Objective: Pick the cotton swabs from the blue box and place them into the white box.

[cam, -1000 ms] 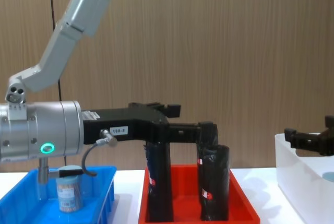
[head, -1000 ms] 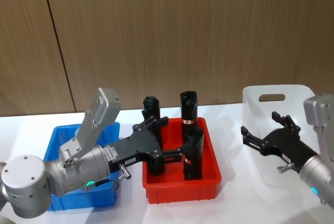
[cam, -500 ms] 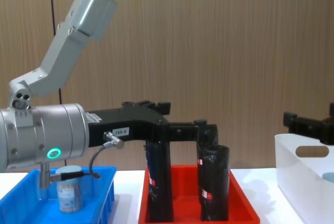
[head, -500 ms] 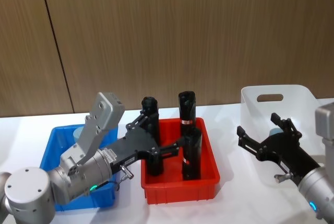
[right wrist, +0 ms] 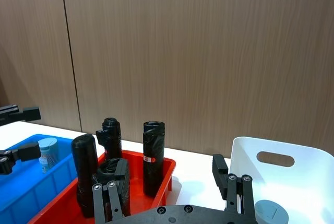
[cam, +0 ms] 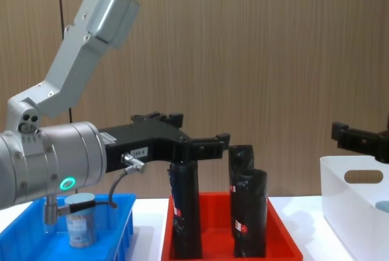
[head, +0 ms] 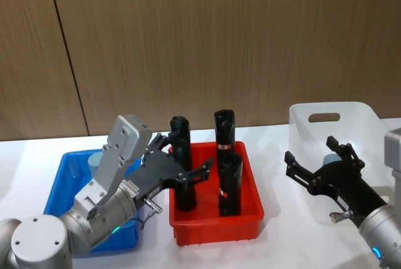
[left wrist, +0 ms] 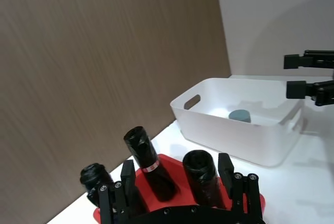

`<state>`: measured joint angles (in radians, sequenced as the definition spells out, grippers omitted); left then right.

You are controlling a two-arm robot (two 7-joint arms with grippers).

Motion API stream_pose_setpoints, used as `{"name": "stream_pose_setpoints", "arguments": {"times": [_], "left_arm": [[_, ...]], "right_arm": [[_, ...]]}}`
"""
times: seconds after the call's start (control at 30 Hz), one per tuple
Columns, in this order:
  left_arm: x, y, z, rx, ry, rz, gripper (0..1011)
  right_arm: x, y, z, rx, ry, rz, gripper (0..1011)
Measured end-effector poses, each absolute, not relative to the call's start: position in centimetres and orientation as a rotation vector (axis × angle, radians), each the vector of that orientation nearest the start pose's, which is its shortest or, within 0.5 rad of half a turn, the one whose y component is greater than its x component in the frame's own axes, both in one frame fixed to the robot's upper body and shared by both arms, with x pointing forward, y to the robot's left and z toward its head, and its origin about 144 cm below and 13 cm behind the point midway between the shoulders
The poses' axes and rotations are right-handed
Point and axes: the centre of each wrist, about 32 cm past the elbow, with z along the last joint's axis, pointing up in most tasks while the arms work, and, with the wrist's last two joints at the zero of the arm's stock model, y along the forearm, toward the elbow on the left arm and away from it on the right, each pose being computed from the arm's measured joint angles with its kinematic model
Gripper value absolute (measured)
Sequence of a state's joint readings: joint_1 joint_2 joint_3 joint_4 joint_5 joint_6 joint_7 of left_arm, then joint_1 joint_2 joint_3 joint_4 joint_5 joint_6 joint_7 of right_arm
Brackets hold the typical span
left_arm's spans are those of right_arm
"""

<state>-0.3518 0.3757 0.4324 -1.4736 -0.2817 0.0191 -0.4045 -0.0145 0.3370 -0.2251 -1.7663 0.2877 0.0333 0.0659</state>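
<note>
1. The left gripper (head: 183, 152) hangs with its jaws spread wide and empty over the left side of the red tray (head: 216, 226). It is level with the top of the leftmost of 4 upright black rolls (head: 230, 181).
2. Just left of the tray sits the blue box (head: 61, 184). 1 jar of cotton swabs (cam: 81, 224) stands upright inside it, behind the left arm.
3. The right gripper (head: 310, 148) hovers at the near left of the white box (head: 326, 117), also wide open and holding nothing.
4. A 2nd swab jar (left wrist: 240, 115) rests on the floor of the white box.
5. The 3 containers stand in a row on a white table (head: 282, 244), before a wood-panelled wall.
</note>
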Motion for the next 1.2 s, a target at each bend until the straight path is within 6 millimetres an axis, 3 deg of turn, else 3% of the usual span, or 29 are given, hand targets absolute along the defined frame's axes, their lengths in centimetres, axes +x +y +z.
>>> {"name": "stream_pose_setpoints", "arguments": {"times": [1.2], "left_arm": [[49.2,19.8,120.4,0.061,-0.268,1.122,1004]], "right_arm": [[44.3,-23.7,118.9,0.026,-0.075,-1.229,1002]]}}
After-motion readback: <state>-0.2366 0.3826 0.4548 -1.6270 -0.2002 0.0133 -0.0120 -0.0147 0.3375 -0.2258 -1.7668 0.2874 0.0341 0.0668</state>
